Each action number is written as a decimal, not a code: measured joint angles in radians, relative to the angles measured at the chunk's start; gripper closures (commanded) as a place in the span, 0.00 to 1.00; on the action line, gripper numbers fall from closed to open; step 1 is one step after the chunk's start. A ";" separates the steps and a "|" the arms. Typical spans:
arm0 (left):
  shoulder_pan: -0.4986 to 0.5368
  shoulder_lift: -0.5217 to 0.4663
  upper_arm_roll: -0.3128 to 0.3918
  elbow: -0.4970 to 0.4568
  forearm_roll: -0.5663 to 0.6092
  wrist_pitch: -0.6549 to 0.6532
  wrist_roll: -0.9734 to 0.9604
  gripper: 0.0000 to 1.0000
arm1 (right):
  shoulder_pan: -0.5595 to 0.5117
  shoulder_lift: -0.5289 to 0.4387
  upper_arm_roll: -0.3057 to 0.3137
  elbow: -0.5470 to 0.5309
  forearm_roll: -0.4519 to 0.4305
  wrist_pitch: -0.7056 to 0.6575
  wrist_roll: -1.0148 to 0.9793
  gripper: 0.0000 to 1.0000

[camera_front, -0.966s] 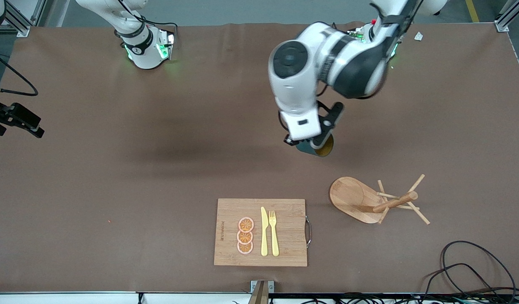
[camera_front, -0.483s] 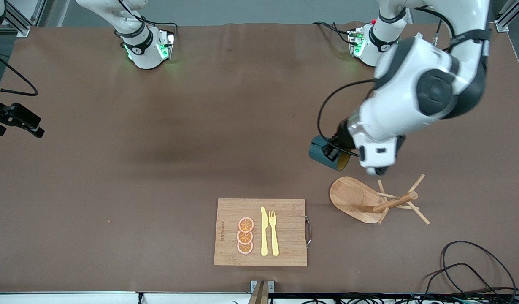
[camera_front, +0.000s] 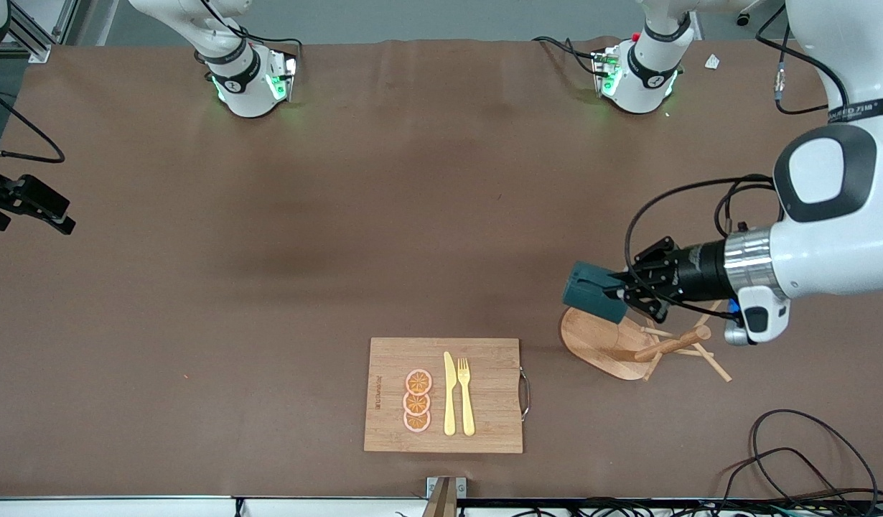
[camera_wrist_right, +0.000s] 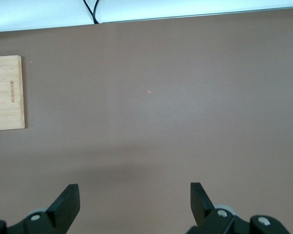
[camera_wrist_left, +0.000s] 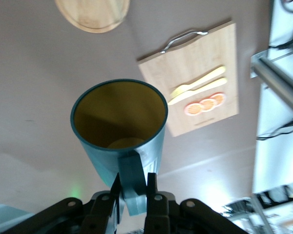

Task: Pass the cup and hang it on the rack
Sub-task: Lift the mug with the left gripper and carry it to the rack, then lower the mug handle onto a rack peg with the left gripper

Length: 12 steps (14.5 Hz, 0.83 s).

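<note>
My left gripper (camera_front: 618,293) is shut on the handle of the dark teal cup (camera_front: 592,291). It holds the cup on its side in the air, over the edge of the rack's oval base (camera_front: 599,339). In the left wrist view the fingers (camera_wrist_left: 133,183) pinch the handle and the cup (camera_wrist_left: 118,117) shows its mustard-yellow inside. The light wooden rack has a thick post (camera_front: 673,342) and thin pegs. Its base shows in the left wrist view (camera_wrist_left: 93,12). My right gripper (camera_wrist_right: 134,195) is open and empty over bare table, and that arm waits.
A wooden cutting board (camera_front: 484,395) with a metal handle lies near the table's front edge and carries a yellow knife, a fork and three orange slices. It also shows in the left wrist view (camera_wrist_left: 205,53). Black cables (camera_front: 793,452) lie at the front corner by the left arm's end.
My left arm has swung from the table's middle toward the left arm's end with the cup in its grip. The cup now hangs over the rack's base. The right arm has not moved.
</note>
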 measured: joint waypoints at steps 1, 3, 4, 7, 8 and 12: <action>0.005 0.013 0.000 -0.001 -0.034 0.022 -0.001 1.00 | 0.000 0.000 0.000 0.000 0.000 0.000 0.000 0.00; 0.014 0.033 0.001 -0.001 -0.071 0.049 -0.014 1.00 | 0.000 0.000 0.000 0.000 0.000 0.000 0.000 0.00; 0.024 0.040 0.002 -0.001 -0.091 0.064 -0.022 1.00 | 0.000 0.000 0.000 0.000 0.000 0.000 0.000 0.00; 0.066 0.055 0.002 -0.002 -0.134 0.075 -0.025 1.00 | 0.000 0.000 0.000 0.000 0.000 0.000 -0.001 0.00; 0.078 0.059 0.003 -0.003 -0.139 0.075 -0.025 1.00 | 0.000 0.000 0.000 0.000 0.000 0.000 -0.001 0.00; 0.094 0.071 0.002 -0.006 -0.141 0.075 -0.025 1.00 | 0.000 0.000 0.000 0.000 0.000 0.000 -0.001 0.00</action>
